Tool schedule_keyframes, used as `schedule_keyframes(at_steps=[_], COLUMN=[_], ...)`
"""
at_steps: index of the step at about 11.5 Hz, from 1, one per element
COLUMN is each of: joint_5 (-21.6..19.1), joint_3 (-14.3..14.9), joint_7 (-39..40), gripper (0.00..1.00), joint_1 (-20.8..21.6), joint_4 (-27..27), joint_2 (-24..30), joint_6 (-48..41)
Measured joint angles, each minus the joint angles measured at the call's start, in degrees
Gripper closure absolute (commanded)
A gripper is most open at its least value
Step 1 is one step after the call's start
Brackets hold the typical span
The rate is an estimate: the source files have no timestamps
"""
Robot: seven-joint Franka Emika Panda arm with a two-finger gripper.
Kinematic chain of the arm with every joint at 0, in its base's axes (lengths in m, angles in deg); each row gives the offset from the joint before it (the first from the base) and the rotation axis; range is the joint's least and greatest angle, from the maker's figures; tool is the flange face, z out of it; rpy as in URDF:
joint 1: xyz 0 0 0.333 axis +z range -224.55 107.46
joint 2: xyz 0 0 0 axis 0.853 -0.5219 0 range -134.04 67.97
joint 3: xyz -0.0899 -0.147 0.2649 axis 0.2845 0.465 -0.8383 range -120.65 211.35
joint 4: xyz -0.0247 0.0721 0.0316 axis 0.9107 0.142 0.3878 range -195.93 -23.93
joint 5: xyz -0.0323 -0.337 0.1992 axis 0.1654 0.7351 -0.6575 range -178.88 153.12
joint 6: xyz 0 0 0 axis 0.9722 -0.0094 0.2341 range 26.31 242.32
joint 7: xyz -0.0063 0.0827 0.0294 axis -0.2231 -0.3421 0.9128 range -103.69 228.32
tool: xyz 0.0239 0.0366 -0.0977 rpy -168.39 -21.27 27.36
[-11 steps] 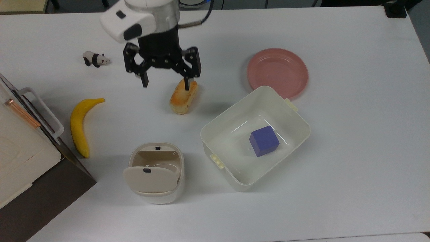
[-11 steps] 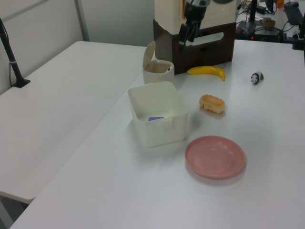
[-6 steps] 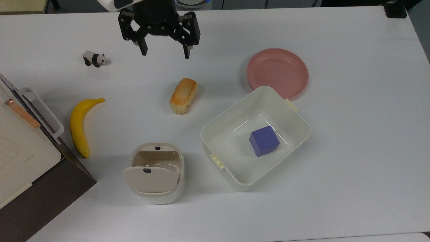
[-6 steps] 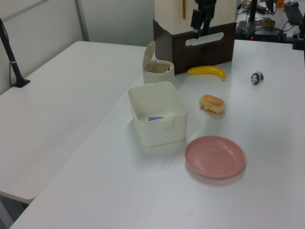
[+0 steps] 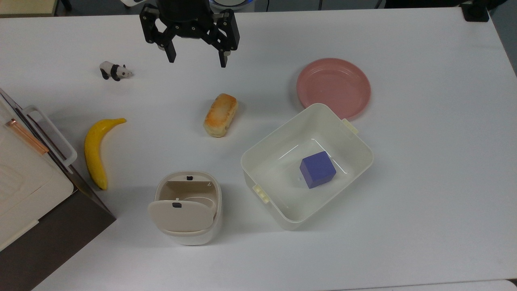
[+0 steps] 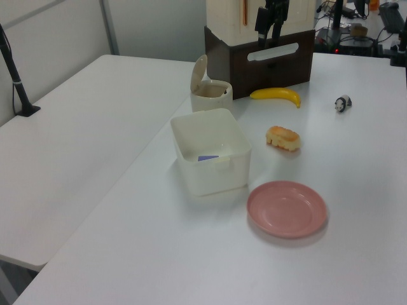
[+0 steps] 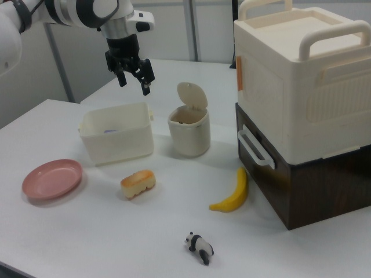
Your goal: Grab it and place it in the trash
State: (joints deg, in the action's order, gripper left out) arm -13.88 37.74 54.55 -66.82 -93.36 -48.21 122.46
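Where the small crumpled ball of white-grey paper lies cannot be told: the gripper holds nothing, and the inside of the bin shows no more than beige walls. The small beige-cream plastic bin (image 5: pixel 190 236) stands near the 6 o'clock edge of the white table (image 5: pixel 424 202) in the top view, its swing flap lid (image 5: pixel 181 216) tipped open. In the right view the lid stands upright over the rim. At the bin's 3 o'clock, just beside it but apart, sits a larger white rectangular plastic tub (image 5: pixel 258 159) with a blue cube (image 5: pixel 318 169) on its floor. A round pink plate (image 5: pixel 333 83) lies at the tub's 1 o'clock, its edge passing under the tub's rim in the top view. At the bin's 1 o'clock, well apart, lies a golden-brown bread loaf (image 5: pixel 220 115). A yellow banana (image 5: pixel 96 151) lies at the bin's 10 o'clock, near a cream storage box on a dark brown base (image 5: pixel 24 190) at the table's 9 o'clock edge. Farther out, at 12 o'clock from the bread, hangs the black two-finger gripper (image 5: pixel 196 62) – fingers (image 5: pixel 171 56) spread wide and empty, raised well above the table in the right view (image 7: pixel 134 85). A small black-and-white panda figure (image 5: pixel 115 71) stands at the gripper's 9 o'clock.
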Motion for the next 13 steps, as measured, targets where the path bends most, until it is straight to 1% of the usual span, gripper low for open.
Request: schedule_keyframes(at_steps=[8, 13], joint_5=[0.0, 0.2], joint_3=[0.1, 0.1], joint_7=[-0.2, -0.2], gripper=[0.00, 0.00], joint_1=[-0.5, -0.5], joint_4=[-0.1, -0.1], joint_2=[-0.1, -0.1], joint_6=[-0.1, -1.9])
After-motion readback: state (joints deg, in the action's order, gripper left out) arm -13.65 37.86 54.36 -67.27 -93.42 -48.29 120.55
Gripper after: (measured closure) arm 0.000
